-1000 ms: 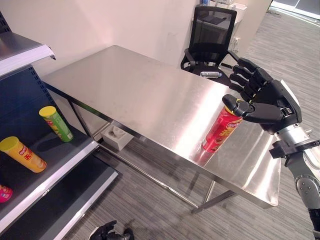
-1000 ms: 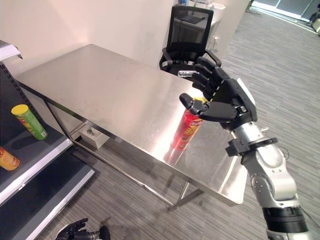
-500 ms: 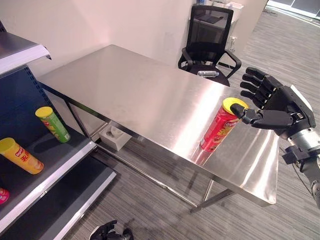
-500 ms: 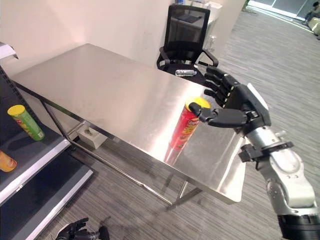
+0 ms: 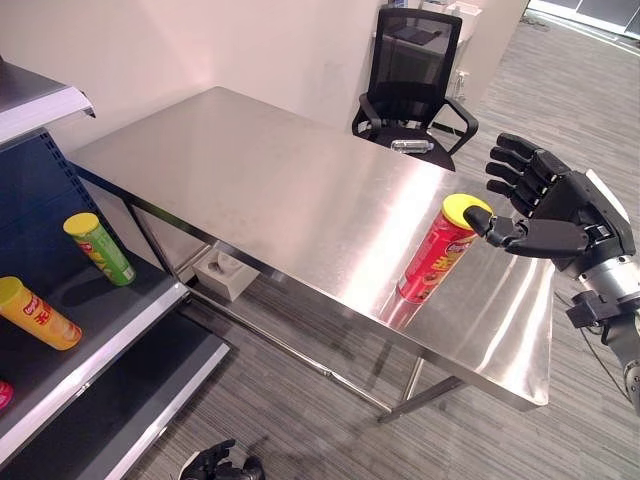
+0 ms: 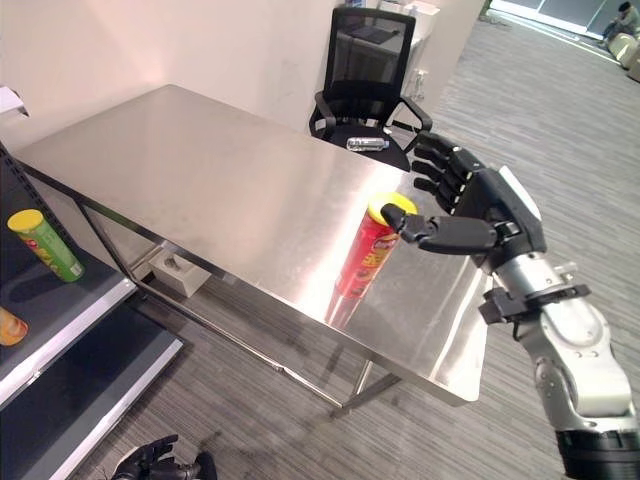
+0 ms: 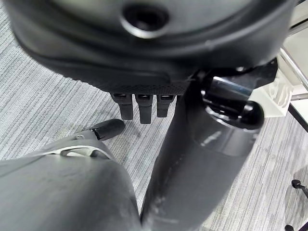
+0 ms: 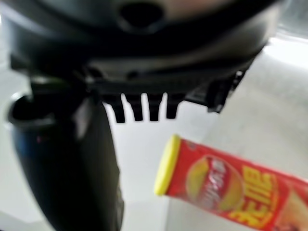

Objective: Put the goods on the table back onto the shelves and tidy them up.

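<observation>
Right hand (image 5: 560,205) is beside the top of the red can (image 5: 434,250), fingers spread and mostly straight, thumb tip at or just beside the yellow lid; can't tell if it touches. Nothing grasped. The right wrist view shows the can past the fingertips, not enclosed.

Red can stands upright on the tabletop (image 5: 270,190), near the front right edge.

Left hand (image 7: 139,107) hangs low over grey carpet, fingers relaxed and holding nothing; it's at the bottom edge of the head views too.

Shelf (image 5: 95,325) on the left carries a green can (image 5: 98,248) and a yellow can (image 5: 38,312), both standing upright, apart from each other. A bit of a red item (image 5: 4,392) sits at the shelf's left edge, too cut off to identify.

Black office chair (image 5: 412,75) is behind the tabletop, with a small silvery object (image 5: 411,146) on its seat.
</observation>
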